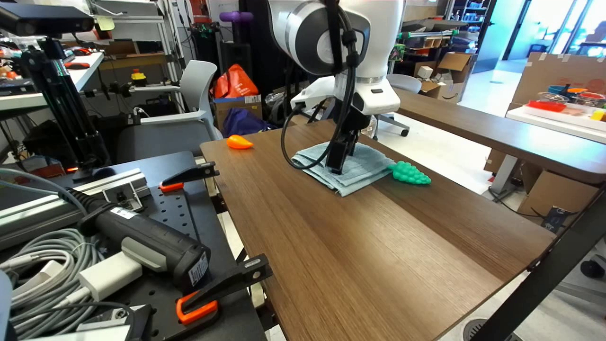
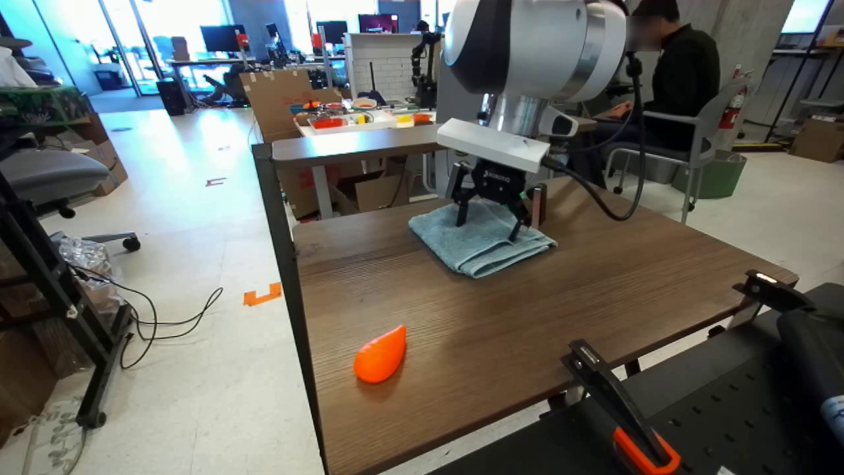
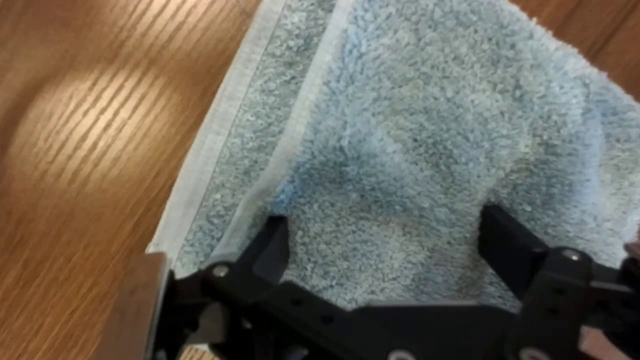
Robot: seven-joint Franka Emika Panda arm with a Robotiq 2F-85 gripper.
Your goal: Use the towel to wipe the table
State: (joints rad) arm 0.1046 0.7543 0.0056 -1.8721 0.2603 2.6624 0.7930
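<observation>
Wrist view: towel (image 3: 425,125) right under you, so I read this as the grab step, wiping not begun. Next move calls for drawing the fingers (image 3: 510,250) together to bunch a fold, then dragging low across the table (image 3: 100,140) without lifting. Pressing and sliding with the fingers spread might also work, but a grip seems surer; towel looks thick and soft, should bunch easily.

Tool: your gripper (image 3: 385,217) has its fingers wide apart, towel lying between them, nothing pinched that I can see. Whether that's full spread, can't say. Both tips look sunk in the nap, touching; how hard you're pushing doesn't show. One stands just beside the top layer's hem, the other well inside. Both exterior views agree: tips down on the towel, which lies folded, a bit rumpled, flat on the table.

Further out: green toy grapes (image 1: 410,173) at the towel's corner in an exterior view, stem touching or just beside, can't say which. A drag that way likely shoves them, so head elsewhere. Farther off, orange toy (image 2: 380,356) lies well apart from the towel, near a table edge; it may roll if bumped. Past the table, a seated person (image 2: 686,76), no part in this.
</observation>
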